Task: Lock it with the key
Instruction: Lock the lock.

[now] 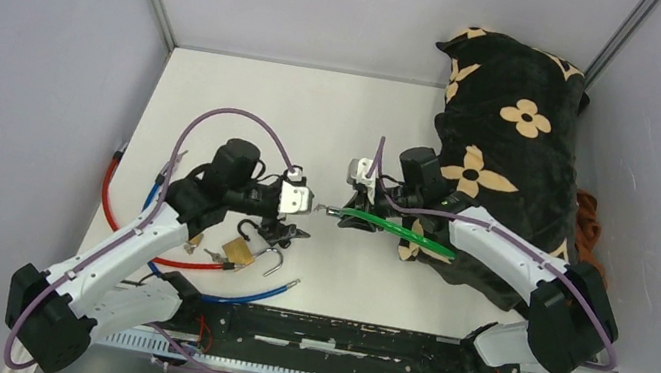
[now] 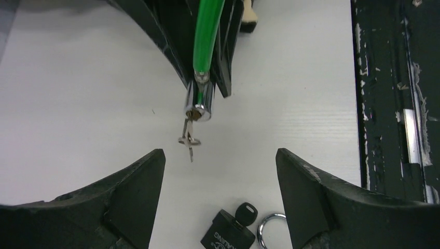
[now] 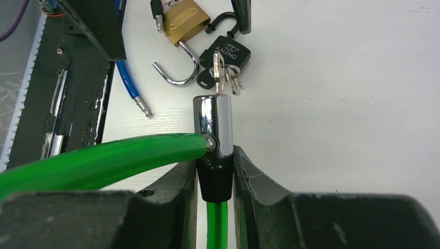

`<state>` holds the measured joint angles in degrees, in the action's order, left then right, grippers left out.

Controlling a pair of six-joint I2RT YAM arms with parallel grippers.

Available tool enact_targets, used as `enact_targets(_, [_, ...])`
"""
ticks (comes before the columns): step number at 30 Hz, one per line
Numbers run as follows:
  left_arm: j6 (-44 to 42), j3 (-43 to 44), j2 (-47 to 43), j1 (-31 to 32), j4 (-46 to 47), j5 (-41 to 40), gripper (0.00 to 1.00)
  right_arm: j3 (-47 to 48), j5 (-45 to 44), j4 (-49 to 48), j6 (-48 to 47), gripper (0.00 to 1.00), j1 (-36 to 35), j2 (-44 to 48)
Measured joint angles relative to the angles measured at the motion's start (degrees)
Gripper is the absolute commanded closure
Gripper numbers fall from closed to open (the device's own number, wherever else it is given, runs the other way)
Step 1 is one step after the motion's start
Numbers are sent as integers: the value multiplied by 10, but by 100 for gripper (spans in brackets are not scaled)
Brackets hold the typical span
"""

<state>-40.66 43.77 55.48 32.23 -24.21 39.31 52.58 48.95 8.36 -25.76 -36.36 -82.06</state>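
White tabletop (image 1: 358, 120): right pincer (image 3: 215, 168) clamps cable lock (image 3: 212, 122), key (image 3: 219, 75) seemingly inserted; left pincer (image 2: 220, 158) apart.

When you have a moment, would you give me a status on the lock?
Left gripper open, facing key. Right gripper shut on green cable lock barrel. Key in cylinder. Black padlock and brass padlock on table, not blocking.

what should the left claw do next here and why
Probably ease the open left claw forward and close it on the key. The key sits in the chrome lock cylinder, the green cable end looks seated, and the right claw grips the cylinder.
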Motion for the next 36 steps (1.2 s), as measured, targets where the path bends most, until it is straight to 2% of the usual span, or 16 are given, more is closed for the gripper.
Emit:
enact_targets(5, [3, 11, 8, 20, 61, 44, 16, 0, 1, -8, 6, 100, 0, 7])
enact_targets(9, [-2, 8, 39, 48, 96, 45, 17, 0, 1, -15, 13, 100, 0, 14])
enact_targets(13, [-9, 0, 63, 62, 137, 26, 27, 0, 4, -16, 16, 100, -1, 17])
enact_targets(17, [-22, -2, 80, 63, 165, -1, 41, 0, 9, -14, 15, 100, -3, 19])
enact_targets(24, [-47, -12, 90, 70, 180, -31, 45, 0, 17, -14, 15, 100, -4, 25])
enact_targets(26, [-48, -12, 91, 73, 182, -32, 52, 0, 17, -13, 14, 100, -4, 26])
enact_targets(28, [-48, -12, 91, 76, 184, -32, 66, 0, 17, -12, 14, 100, -4, 26])
enact_targets(31, [-47, -14, 91, 78, 188, -31, 96, 0, 21, -8, 13, 100, -4, 26])
enact_targets(36, [-45, -19, 91, 78, 193, -30, 98, 0, 20, -1, 9, 100, -5, 27])
